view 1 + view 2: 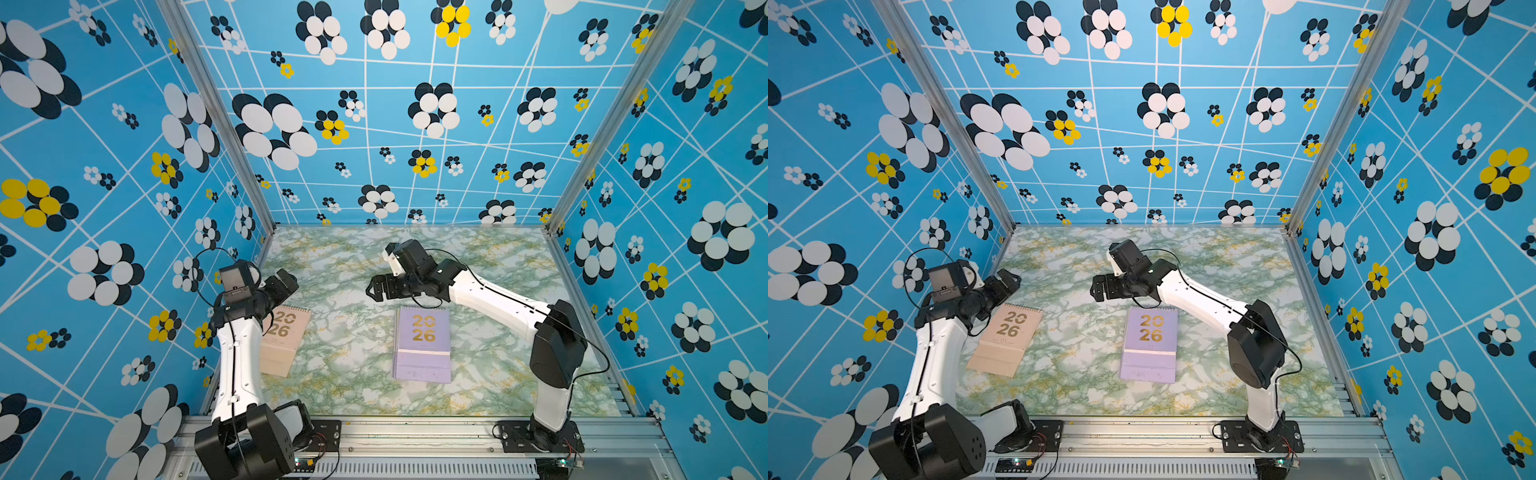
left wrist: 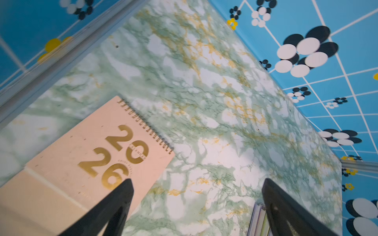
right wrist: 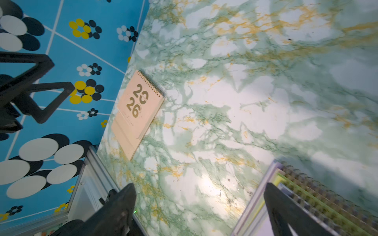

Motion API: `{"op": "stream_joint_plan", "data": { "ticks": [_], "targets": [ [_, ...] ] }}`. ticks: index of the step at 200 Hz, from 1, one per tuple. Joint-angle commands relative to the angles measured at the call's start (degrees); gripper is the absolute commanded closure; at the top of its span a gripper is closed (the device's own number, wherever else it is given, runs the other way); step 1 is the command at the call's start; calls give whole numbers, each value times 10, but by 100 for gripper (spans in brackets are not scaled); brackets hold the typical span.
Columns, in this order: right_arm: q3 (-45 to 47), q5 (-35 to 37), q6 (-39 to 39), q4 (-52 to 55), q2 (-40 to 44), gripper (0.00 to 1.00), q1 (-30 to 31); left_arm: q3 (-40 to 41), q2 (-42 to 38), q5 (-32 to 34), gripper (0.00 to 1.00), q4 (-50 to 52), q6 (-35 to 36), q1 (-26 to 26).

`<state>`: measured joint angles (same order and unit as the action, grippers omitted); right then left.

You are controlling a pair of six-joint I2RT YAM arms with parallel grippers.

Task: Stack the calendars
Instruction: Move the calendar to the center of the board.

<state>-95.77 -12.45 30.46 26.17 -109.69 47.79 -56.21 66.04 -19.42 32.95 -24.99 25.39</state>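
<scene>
A pile of calendars [image 1: 423, 343] with a lavender "20 26" cover on top lies flat mid-table in both top views; the right wrist view shows its layered spiral edges [image 3: 306, 194], one of them yellow-green. A single peach-pink calendar [image 1: 284, 338] lies flat near the left wall, partly hidden by the left arm. My left gripper [image 2: 196, 183] hovers open over that calendar's far corner, one finger above the cover [image 2: 98, 163]. My right gripper [image 3: 199, 188] is open and empty, hanging just beyond the pile's spiral end.
The marble-patterned table [image 1: 498, 270] is boxed in by blue flowered walls on three sides, with aluminium posts [image 1: 552, 226] at the back corners. A metal rail [image 1: 415, 432] with both arm bases runs along the front edge.
</scene>
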Motion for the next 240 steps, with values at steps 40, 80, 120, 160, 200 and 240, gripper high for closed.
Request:
{"op": "stream_joint_plan", "data": {
  "ticks": [40,80,120,160,200,240],
  "targets": [
    [-56,-91,4,-28,-47,1,10,-22,72,31,0,123,47,62],
    [-60,-111,15,-44,-62,1,16,-16,126,88,0,129,77,74],
    [-66,-113,19,-44,-72,1,25,-9,164,116,0,110,92,101],
    [-68,-116,22,-46,-78,1,29,-26,187,183,1,89,109,104],
    [-64,-119,21,-48,-77,1,29,-6,211,194,0,34,147,103],
    [-51,-119,21,-54,-71,1,30,-13,248,174,0,7,192,83]
  ]
}}
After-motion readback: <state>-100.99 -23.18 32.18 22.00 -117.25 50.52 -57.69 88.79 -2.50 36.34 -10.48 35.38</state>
